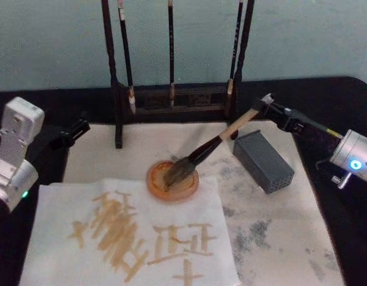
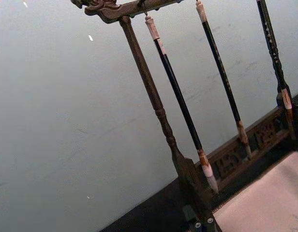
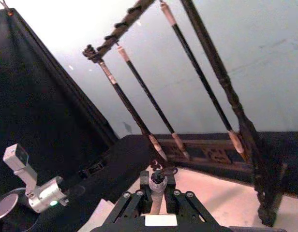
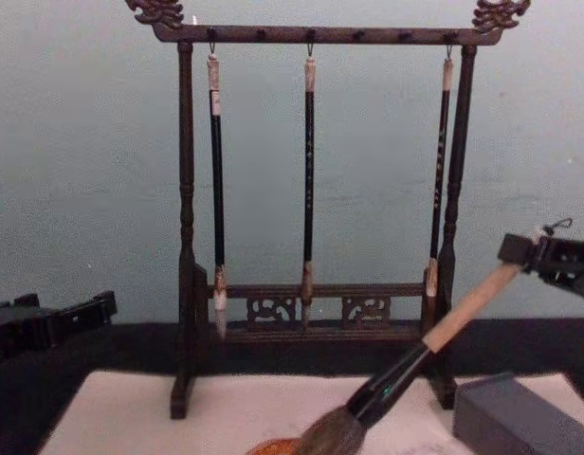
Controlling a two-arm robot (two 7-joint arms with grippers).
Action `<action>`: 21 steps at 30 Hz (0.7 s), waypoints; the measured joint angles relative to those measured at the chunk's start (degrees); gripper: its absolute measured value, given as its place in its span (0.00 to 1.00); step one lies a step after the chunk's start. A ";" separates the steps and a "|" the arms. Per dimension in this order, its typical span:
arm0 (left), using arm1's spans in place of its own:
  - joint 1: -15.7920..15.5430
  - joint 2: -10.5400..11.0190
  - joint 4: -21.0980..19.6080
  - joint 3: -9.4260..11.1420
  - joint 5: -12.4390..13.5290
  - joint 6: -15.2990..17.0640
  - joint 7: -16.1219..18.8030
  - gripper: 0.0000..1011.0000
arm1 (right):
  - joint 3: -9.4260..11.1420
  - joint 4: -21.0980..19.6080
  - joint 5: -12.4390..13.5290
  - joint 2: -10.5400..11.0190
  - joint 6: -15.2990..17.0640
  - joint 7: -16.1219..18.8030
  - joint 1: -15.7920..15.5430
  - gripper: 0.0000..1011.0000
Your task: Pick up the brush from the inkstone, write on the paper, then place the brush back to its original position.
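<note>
Diagonally, brush (image 1: 216,142): bristles on inkstone (image 1: 154,180), handle angled up-right.

A calligraphy desk staged as a robot test bench — carved rack (image 4: 311,34) hung with thin brushes (image 4: 309,190); big brush (image 1: 218,140) in an inkstone (image 1: 152,179); paper (image 1: 52,238) covered in brushed strokes; felt mat (image 1: 279,238); bare wall (image 4: 83,142) — robot arms (image 1: 16,149) at both sides.

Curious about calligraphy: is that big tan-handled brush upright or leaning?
Leaning. The thick tan-handled brush slants, bristles on the round orange inkstone, its top end held by the right gripper.
</note>
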 joint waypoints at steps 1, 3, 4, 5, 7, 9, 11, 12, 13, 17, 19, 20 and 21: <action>0.00 0.00 0.00 0.00 0.00 0.00 0.00 0.99 | -0.12 0.38 0.14 -0.09 0.06 0.02 0.16 0.17; 0.00 0.00 0.00 0.00 0.00 0.00 0.00 0.99 | -0.51 1.54 0.40 -0.36 0.21 0.07 0.64 0.17; 0.00 0.00 0.00 0.00 0.00 0.00 0.00 0.99 | -0.62 1.95 0.48 -0.46 0.27 0.08 0.82 0.17; 0.00 0.00 0.00 0.00 0.00 0.00 0.00 0.99 | -0.72 2.31 0.56 -0.53 0.32 0.08 0.97 0.17; 0.00 0.00 0.00 0.00 0.00 0.00 0.00 0.99 | -0.90 3.39 0.81 -0.76 0.53 -0.07 1.38 0.17; 0.00 0.00 0.00 0.00 0.00 0.00 0.00 0.99 | -0.99 4.42 1.08 -0.91 0.75 -0.42 1.77 0.17; 0.00 0.00 0.00 0.00 0.00 0.00 0.00 0.99 | -1.02 5.03 1.26 -1.02 0.99 -0.78 2.02 0.17; 0.00 0.00 0.00 0.00 0.00 0.00 0.00 0.99 | -1.02 5.55 1.54 -1.08 1.30 -1.30 2.18 0.17; 0.00 0.00 0.00 0.00 0.00 0.00 0.00 0.99 | -1.02 5.55 1.54 -1.08 1.30 -1.30 2.18 0.17; 0.00 0.00 0.00 0.00 0.00 0.00 0.00 0.99 | -1.03 6.87 2.07 -1.32 2.00 -2.44 2.64 0.17; 0.00 0.00 0.00 0.00 0.00 0.00 0.00 0.99 | -1.09 7.62 2.21 -1.48 2.30 -2.86 3.02 0.17; 0.00 0.00 0.00 0.00 0.00 0.00 0.00 0.99 | -1.10 7.89 2.26 -1.54 2.39 -3.01 3.14 0.17; 0.00 0.00 0.00 0.00 0.00 0.00 0.00 0.99 | -1.10 8.05 2.32 -1.57 2.45 -3.11 3.23 0.17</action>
